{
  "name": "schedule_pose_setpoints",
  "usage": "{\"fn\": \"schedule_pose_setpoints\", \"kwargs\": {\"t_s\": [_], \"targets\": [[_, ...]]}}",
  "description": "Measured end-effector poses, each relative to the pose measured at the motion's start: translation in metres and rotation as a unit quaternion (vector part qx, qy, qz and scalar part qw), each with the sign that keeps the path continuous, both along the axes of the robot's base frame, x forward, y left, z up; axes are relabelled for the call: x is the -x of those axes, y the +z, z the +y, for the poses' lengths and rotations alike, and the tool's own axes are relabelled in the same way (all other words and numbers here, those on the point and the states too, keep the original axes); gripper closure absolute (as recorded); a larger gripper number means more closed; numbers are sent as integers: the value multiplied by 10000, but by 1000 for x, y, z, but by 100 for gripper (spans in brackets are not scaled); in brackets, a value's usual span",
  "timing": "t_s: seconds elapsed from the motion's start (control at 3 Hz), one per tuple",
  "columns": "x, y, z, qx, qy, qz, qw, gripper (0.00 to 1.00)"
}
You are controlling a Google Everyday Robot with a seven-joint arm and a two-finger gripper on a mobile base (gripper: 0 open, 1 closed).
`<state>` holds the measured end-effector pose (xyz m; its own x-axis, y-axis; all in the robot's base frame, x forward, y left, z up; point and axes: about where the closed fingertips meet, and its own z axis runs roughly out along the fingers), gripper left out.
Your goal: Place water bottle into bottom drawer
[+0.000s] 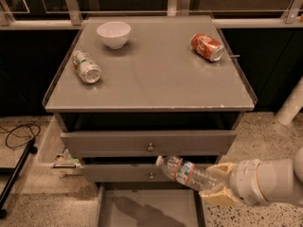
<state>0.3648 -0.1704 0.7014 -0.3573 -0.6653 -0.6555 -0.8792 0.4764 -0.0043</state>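
Observation:
The water bottle (189,173), clear and ribbed with a white cap and a red-blue-white label, is held nearly level with its cap pointing left. My gripper (218,183) is shut on its base end, at the lower right, in front of the cabinet's middle drawer. The bottle hangs above the right part of the open bottom drawer (147,207), whose flat grey floor shows a shadow. The arm (270,181) comes in from the right edge.
On the cabinet top (156,74) lie a white bowl (113,33), a green-white can (86,66) on its side and an orange-red soda can (207,46) on its side. Two upper drawers with round knobs (150,147) are shut. A black cable (16,136) lies on the floor at left.

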Motion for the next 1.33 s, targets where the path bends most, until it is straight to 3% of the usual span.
{"fn": "schedule_pose_setpoints", "kwargs": {"t_s": [0.33,0.67,1.0,1.33], "targets": [[-5,-59,4,-23,-63,52,10000,100],[-7,-111,2,-117,-141,314,9993,100],[-1,-135,-6,-377,-136,419,9983,100],[-1,-135,-6,-377,-136,419,9983,100]]}}
